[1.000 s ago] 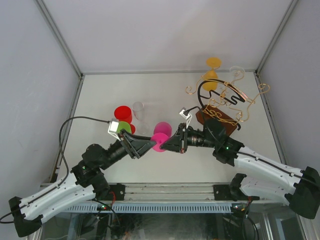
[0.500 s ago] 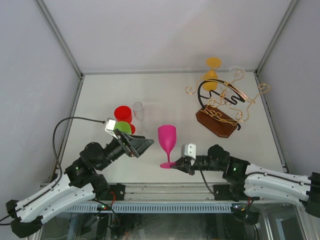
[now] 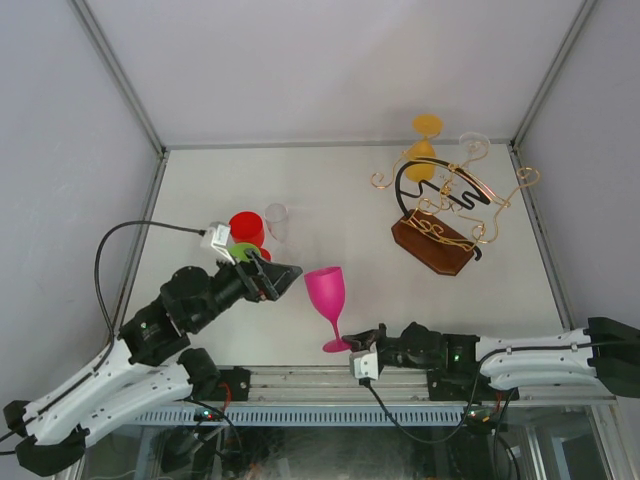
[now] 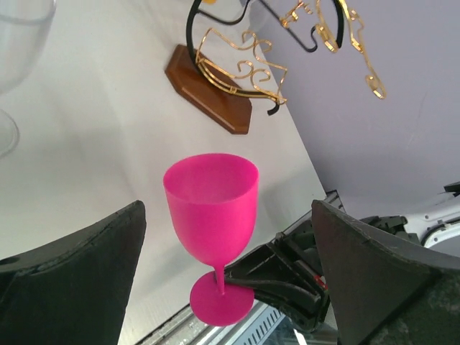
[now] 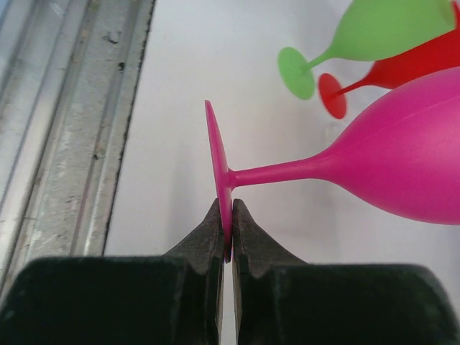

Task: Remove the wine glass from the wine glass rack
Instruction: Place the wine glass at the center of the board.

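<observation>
Bright, even overhead light; only faint soft shadows beside the pink wine glass (image 3: 327, 290). My left fingers (image 4: 72, 280) flanking it look dark, slightly blurred.

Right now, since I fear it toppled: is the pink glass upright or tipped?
Upright: the pink glass is mouth up, leaning slightly, its foot's edge pinched by the right pincer.

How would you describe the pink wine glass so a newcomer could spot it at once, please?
Look along the near edge of the white table, about midway. The pink wine glass is there, its foot pinched by the right gripper. It is the only pink one; the red glass and green glass stand to its left.
</observation>
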You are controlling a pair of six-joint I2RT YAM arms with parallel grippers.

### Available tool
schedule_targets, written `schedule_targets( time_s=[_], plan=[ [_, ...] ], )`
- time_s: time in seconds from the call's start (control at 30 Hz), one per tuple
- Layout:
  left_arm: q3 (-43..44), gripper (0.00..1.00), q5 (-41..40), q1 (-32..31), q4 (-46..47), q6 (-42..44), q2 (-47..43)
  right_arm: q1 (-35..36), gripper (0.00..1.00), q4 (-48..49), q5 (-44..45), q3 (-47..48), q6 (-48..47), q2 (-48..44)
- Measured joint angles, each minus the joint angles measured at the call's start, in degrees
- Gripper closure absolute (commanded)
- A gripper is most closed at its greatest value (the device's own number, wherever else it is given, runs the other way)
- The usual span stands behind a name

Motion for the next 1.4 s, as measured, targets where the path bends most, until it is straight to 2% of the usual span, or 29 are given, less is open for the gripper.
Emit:
schedule_targets(
  time_s=[0.23,0.37,0.53,0.67,0.8,1.03,1.23,1.4],
  plan=[
    [4.85,0.00,16.94,12.48,4.39,1.18,5.97,6.10,1.00,10.86,10.84,-2.56,-8.24,0.55],
    [6.62,0.00,25.70,15.72,6.29,0.79,9.07,7.28,1.00,12.11,12.96,-2.67,-10.45,-1.77],
    [13.64,0.00,34.21,15.93,5.46,3.93,14.01,6.12,1.00,10.93,12.57,-2.67,-10.47,-4.46],
    [21.22,0.00,36.81,15.61,0.74,9.92,17.94,4.44,1.00,7.50,8.87,-2.51,-8.92,-6.27],
    [25.24,0.05,39.21,13.27,-3.93,16.09,22.88,2.29,1.00,2.54,3.72,-1.62,-7.10,-8.76],
    [26.40,0.10,42.97,8.85,-10.03,21.00,30.34,1.84,1.00,-0.87,1.22,-1.14,-5.70,-7.28],
    [26.88,0.15,44.24,6.99,-13.55,24.02,30.60,1.57,1.00,-2.49,-0.44,-0.83,-5.27,-5.27],
    [26.88,0.13,43.76,5.77,-17.92,27.63,31.26,1.51,1.00,-2.25,-1.55,-0.44,-5.27,-4.59]
  ],
)
